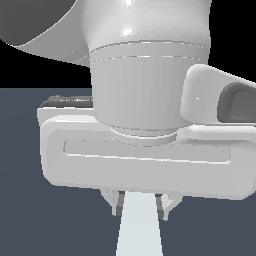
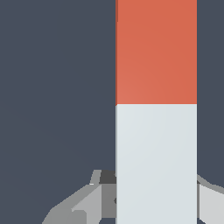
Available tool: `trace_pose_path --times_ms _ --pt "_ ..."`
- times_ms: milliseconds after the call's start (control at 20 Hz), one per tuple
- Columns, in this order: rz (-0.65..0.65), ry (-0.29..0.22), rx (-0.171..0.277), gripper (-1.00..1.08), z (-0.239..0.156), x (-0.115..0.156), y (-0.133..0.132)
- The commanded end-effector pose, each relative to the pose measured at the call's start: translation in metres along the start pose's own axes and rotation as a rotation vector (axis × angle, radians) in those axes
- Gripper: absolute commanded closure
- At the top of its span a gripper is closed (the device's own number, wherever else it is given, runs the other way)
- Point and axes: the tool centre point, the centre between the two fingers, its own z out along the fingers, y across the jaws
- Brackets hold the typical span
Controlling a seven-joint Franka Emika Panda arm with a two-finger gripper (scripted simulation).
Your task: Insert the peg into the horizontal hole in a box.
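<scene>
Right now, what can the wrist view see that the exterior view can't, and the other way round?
Only the wrist view shows the orange-red half of the peg. Only the exterior view shows the robot's big white wrist and hand body above the gripper. Both show the peg's pale half between grey fingers, over a dark blue-grey floor. Neither shows the box or its hole.

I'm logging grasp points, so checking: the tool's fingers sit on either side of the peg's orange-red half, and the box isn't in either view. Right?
Not quite. The wrist view shows the tool straddling the white half of the peg, not the orange-red half, which extends away beyond the fingers. The rest stands: no box appears in either view.
</scene>
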Motion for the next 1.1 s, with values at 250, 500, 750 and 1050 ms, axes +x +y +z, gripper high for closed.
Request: trace_pose_path --times_ms 250,500,750,1050 --pt "0.025 0.0 -0.004 1.08 -0.036 0.066 -0.022" --pt "0.039 -0.001 -0.004 1.08 -0.056 0.104 -0.033" --pt "0.049 -0.001 -0.004 1.08 -0.069 0.128 -0.039" --pt "0.052 -0.001 -0.004 1.08 -0.075 0.138 -0.04"
